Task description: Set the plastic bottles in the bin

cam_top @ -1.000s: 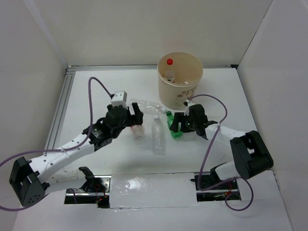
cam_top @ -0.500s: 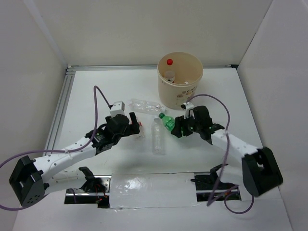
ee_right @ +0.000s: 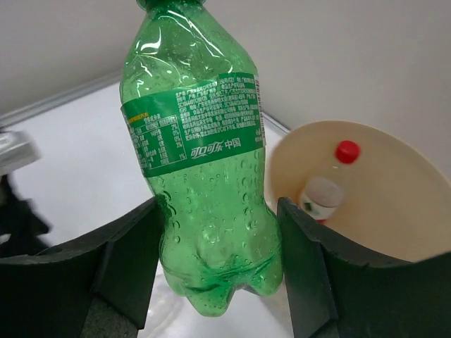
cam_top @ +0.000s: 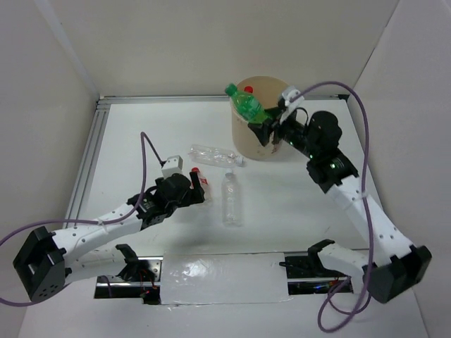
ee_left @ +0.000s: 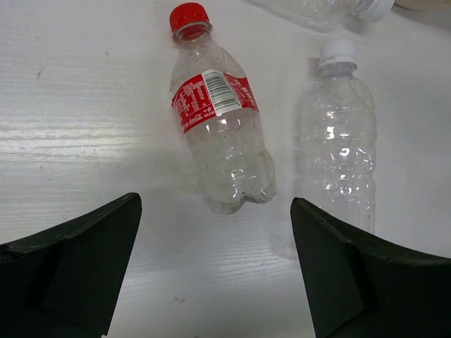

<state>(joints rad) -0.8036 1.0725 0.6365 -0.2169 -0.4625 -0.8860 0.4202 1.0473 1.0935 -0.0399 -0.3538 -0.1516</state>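
On the left side of the white table (cam_top: 127, 134), the left gripper (ee_left: 215, 211) is low down with its two black fingers (ee_left: 84, 260) spread wide apart, and nothing is between them. Just in front of the fingers lies a clear bottle with a red cap and a red label (ee_left: 218, 134). It lies flat on the table, with its bottom end near the gap between the fingers and its cap pointing away. The fingers are not touching it. Right beside it, on its right, lies a clear bottle with a white cap (ee_left: 337, 141), and the two are very close together. Farther back, another clear bottle (cam_top: 215, 155) lies on its side near the foot of the bin (cam_top: 282, 91). The bin is a big round tan bucket at the back of the table. Inside it there is a small bottle with a red cap (ee_right: 328, 190). On the right, the right gripper (ee_right: 217, 232) is up in the air by the bin. It pinches a green bottle (ee_right: 201, 176) by its fat lower part, one finger on each side. The green bottle is tilted, with its cap end up and to the left, and it hangs by the left edge of the bin's open top
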